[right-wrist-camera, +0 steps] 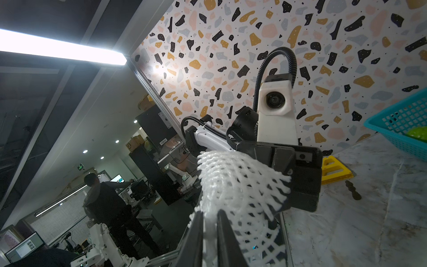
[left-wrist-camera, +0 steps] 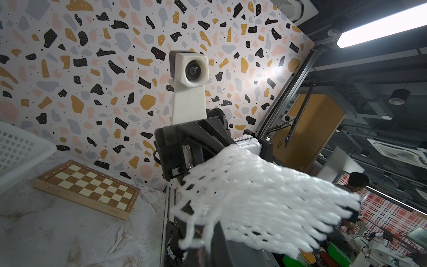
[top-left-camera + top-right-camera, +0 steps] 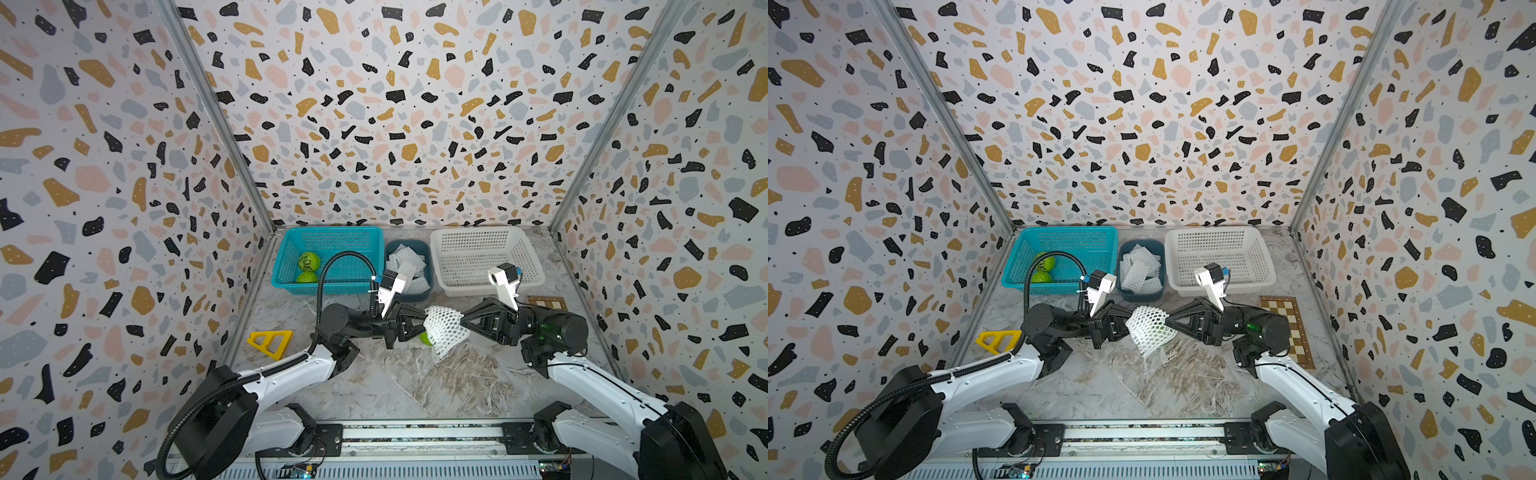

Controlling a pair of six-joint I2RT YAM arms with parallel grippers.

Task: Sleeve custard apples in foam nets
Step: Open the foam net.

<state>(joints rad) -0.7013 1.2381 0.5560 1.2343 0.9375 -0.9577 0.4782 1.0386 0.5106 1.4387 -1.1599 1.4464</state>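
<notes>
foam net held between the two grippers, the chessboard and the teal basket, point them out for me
foam net (image 3: pixel 446 328): in a top view, middle of the stretched mesh
chessboard (image 2: pixel 90 188): left wrist view, centre of the checkered squares
teal basket (image 3: pixel 332 241): in a top view, its back wall

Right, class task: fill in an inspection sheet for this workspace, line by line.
Surface: marble-patterned table.
Job's things: two custard apples in teal basket; third custard apple shows green at held foam net; spare foam nets in dark bin; white basket empty.
Clutter: yellow triangle, chessboard.
Grippers: left gripper and right gripper shut on held foam net.
Cables: black conduit loops above left arm.
Surroundings: terrazzo-print walls.
</notes>
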